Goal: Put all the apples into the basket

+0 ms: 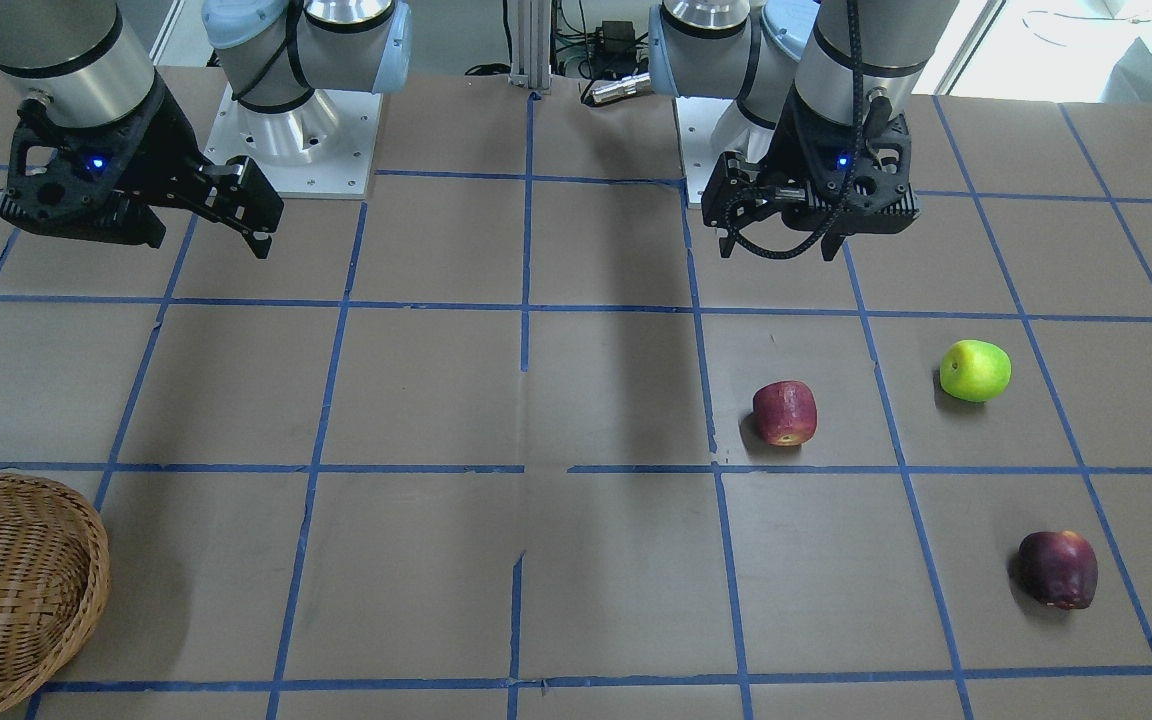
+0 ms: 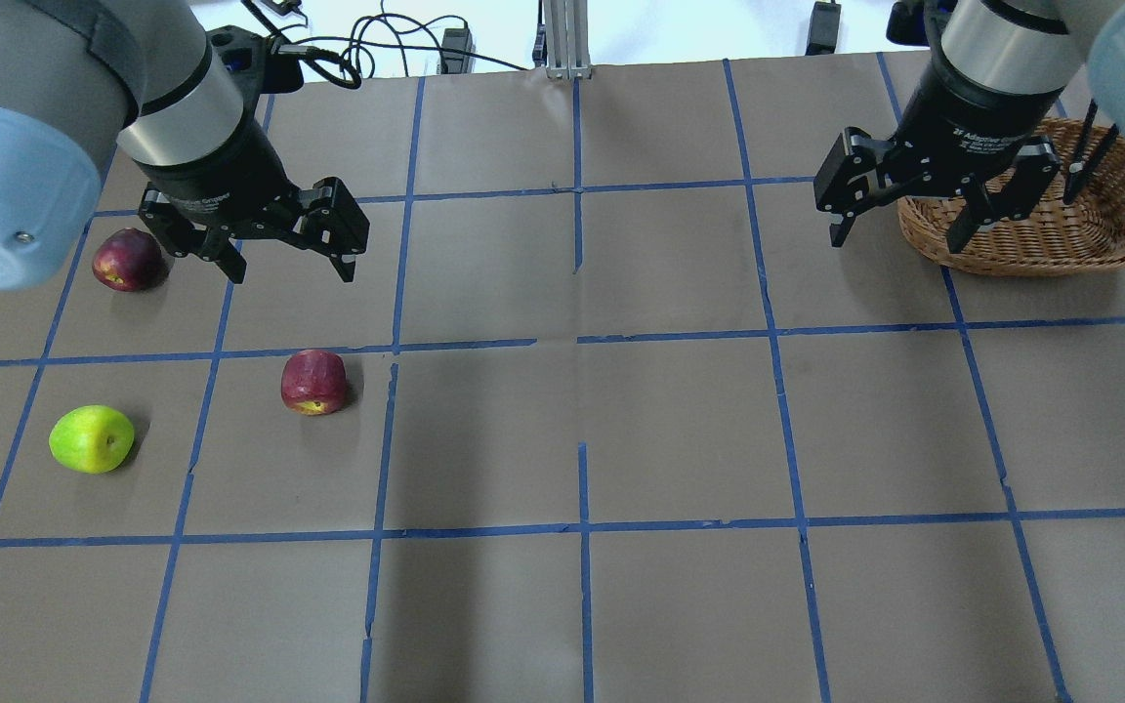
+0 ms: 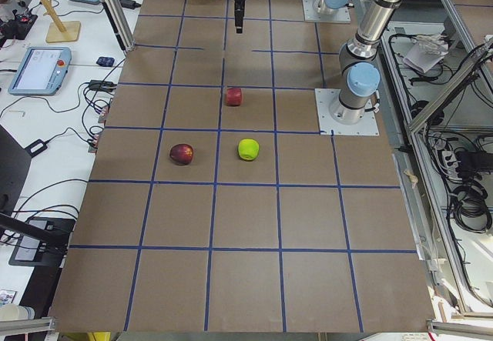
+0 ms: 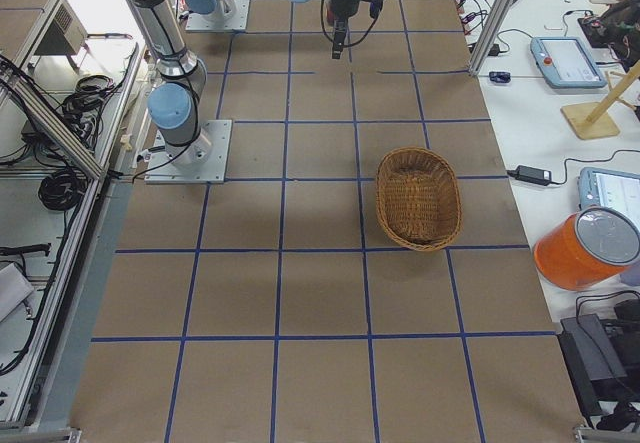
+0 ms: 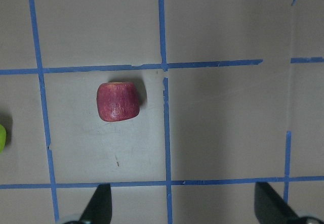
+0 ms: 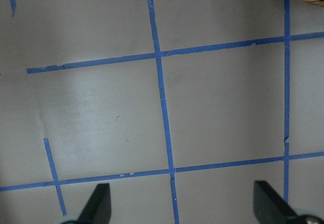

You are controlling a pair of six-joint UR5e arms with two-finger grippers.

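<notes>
Nearest the lens, the left gripper (image 5: pixel 185 206) hung with jaws spread and empty. The red apple (image 5: pixel 118 101) lay on its side on the table just ahead, with the green apple (image 2: pixel 91 439) near left and the maroon apple (image 2: pixel 129 260) far left. The right gripper (image 2: pixel 897 234), likewise spread and empty, hovered beside the basket (image 2: pixel 1109 239) at far right, which held no apples. The apples looked firm, smooth and apt to roll, so were best pinched across the widest middle.
</notes>
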